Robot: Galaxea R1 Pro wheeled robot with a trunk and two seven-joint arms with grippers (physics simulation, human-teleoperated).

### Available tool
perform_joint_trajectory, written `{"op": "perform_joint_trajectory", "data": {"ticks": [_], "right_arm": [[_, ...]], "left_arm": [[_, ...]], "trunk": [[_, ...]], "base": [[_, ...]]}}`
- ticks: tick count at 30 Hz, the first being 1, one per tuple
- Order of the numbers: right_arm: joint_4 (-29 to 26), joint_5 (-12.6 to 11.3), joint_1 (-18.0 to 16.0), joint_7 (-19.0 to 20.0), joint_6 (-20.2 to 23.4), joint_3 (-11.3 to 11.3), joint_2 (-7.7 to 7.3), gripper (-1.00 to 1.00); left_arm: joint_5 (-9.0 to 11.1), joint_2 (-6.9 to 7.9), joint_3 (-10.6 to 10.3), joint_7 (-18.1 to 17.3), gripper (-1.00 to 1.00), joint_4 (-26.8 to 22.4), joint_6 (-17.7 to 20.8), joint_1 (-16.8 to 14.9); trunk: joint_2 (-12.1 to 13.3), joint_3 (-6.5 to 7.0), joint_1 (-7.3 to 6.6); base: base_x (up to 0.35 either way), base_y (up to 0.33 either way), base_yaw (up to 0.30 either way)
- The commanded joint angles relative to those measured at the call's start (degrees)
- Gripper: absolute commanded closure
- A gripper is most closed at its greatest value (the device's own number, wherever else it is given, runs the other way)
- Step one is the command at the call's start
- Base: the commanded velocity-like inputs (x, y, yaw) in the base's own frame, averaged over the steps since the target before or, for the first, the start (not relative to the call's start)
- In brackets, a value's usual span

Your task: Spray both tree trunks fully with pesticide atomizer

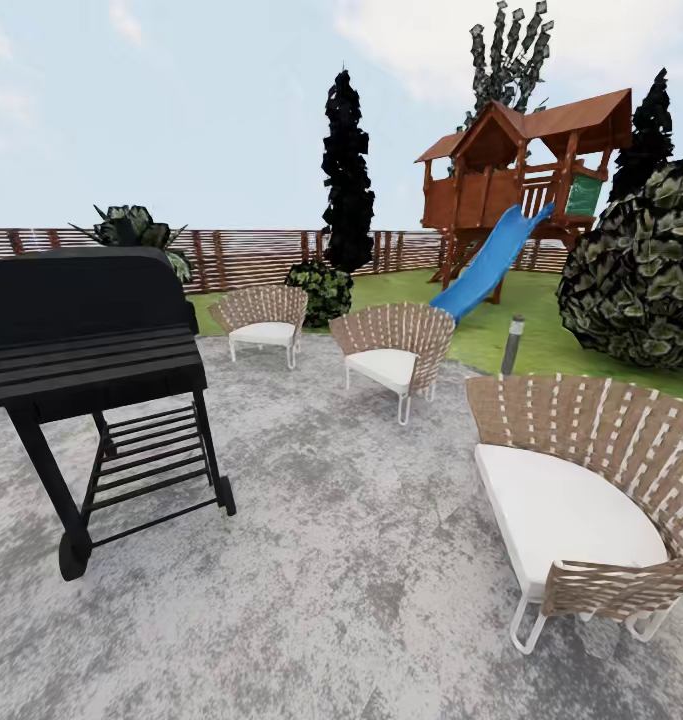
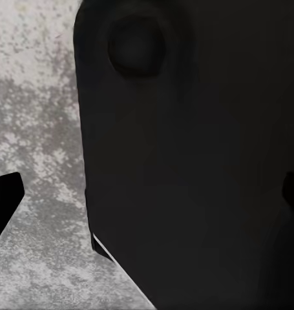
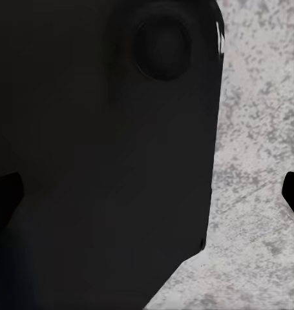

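Grey speckled stone patio (image 1: 321,560) carries a black wheeled grill (image 1: 91,350), two woven chairs with white cushions (image 1: 264,320) (image 1: 393,352), and a woven curved sofa (image 1: 591,490). Lawn (image 1: 541,330) beyond holds a playset with blue slide (image 1: 521,190). Patio lies beneath both grippers' fingertips (image 2: 4,194) (image 3: 292,190).

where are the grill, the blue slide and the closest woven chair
grill (image 1: 86,300), head view, on its black closed lid
blue slide (image 1: 491,262), head view, midway down the chute
closest woven chair (image 1: 556,510), head view, on its white seat cushion
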Motion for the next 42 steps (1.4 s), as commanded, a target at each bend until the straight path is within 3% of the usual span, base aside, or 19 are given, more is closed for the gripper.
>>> {"op": "perform_joint_trajectory", "data": {"ticks": [1, 8, 18, 33, 34, 42], "right_arm": [[-0.3, 0.0, -0.1, 0.1, -0.3, 0.3, 0.33, -1.00], [-2.1, 0.0, -0.1, 0.1, -1.2, 0.3, 2.45, -1.00], [-3.4, 0.2, -0.1, -0.2, -4.4, 0.3, 2.64, -1.00], [-6.6, 0.2, -0.2, -0.3, -9.2, 0.1, -2.07, -1.00], [-16.4, 0.1, -0.2, -0.3, -14.0, 0.0, -5.68, -1.00], [-27.3, -0.1, -1.8, -0.2, -14.0, 0.1, -5.35, -1.00]], "left_arm": [[0.0, -0.09, -0.1, 0.1, -1.00, -0.3, -0.1, 0.2], [0.1, -0.09, -0.1, 0.1, -1.00, -0.3, -0.1, 0.2], [-0.1, 0.13, -0.2, 0.1, -1.00, -1.1, -0.4, 0.1], [-0.5, 0.28, -0.4, 0.2, -1.00, -5.9, -5.3, -1.2], [-0.6, 0.15, -0.4, 0.1, -1.00, -8.3, -12.6, -1.6], [0.0, -0.25, -0.4, 0.2, -1.00, -18.8, -12.9, -3.6]], "trunk": [[0.0, 0.00, -0.01], [0.0, 0.00, -0.01], [0.0, 0.00, -0.01], [0.0, 0.00, -0.01], [0.0, 0.00, -0.01], [0.0, 0.00, -0.01]], "base": [[0.000, 0.000, 0.000], [0.000, 0.000, 0.000], [0.000, 0.000, 0.000], [0.000, 0.000, 0.000], [0.000, 0.000, 0.000], [0.000, 0.000, 0.000]]}}
